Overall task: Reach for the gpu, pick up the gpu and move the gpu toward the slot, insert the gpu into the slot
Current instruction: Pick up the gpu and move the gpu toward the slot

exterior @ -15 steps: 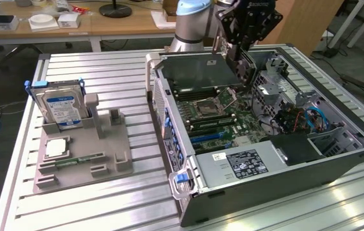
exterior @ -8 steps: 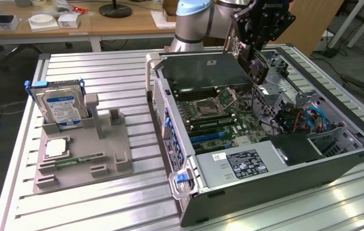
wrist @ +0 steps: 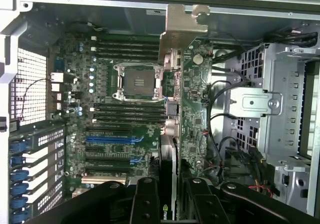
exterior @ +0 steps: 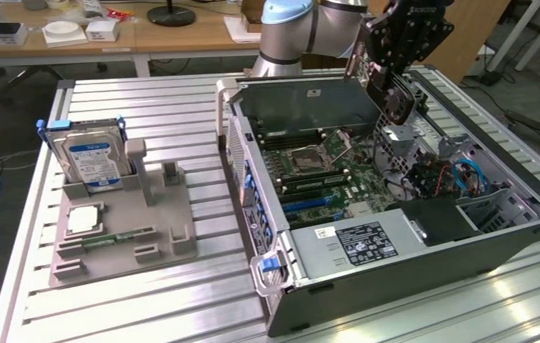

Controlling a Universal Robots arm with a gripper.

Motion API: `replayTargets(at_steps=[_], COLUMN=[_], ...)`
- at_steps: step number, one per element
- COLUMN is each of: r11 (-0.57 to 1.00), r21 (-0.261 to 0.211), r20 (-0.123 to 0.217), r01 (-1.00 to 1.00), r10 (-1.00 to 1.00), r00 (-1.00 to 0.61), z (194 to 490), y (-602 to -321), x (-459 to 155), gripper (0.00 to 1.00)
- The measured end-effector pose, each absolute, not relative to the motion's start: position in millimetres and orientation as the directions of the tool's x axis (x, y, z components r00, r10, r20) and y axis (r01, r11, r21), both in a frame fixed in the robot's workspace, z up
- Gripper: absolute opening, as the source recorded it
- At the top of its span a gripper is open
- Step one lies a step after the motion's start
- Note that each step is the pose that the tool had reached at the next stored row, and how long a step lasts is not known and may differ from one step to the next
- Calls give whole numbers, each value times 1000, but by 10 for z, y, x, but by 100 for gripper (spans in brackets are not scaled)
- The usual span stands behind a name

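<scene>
My gripper [exterior: 391, 71] hangs above the far side of the open computer case [exterior: 423, 250], shut on the gpu [exterior: 396, 98]. The gpu is a thin dark card with a round fan face, held upright over the motherboard [exterior: 323, 168]. In the wrist view the gpu [wrist: 168, 164] appears edge-on between my black fingers [wrist: 145, 196], with its metal bracket [wrist: 178, 31] at the far end. The gripper [wrist: 168, 186] grips it near one end. The blue expansion slot [wrist: 112, 139] lies on the board to one side of the card, apart from it; it is also visible as the blue slot [exterior: 310, 206] in the exterior view.
A grey fixture [exterior: 122, 236] on the exterior view's left holds a silver hard drive [exterior: 93, 158], a processor chip [exterior: 84, 220] and a green memory stick [exterior: 108, 240]. Drive cage [wrist: 272, 103], cables [exterior: 461, 175] and a grey power supply [exterior: 441, 218] crowd the case. The slatted metal table [exterior: 156, 307] surrounds it.
</scene>
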State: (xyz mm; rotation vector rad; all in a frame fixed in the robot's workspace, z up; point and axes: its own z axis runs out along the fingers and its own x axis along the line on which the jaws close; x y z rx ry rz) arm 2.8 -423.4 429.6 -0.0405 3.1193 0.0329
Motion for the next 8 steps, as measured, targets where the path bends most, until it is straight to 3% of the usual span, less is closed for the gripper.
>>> replayTargets(at_steps=[8], r11=[999], r21=[21], r20=[-22], r01=[-26], r10=[-26], r00=[-999], z=[4295], y=[-4234], x=[28], gripper=[26])
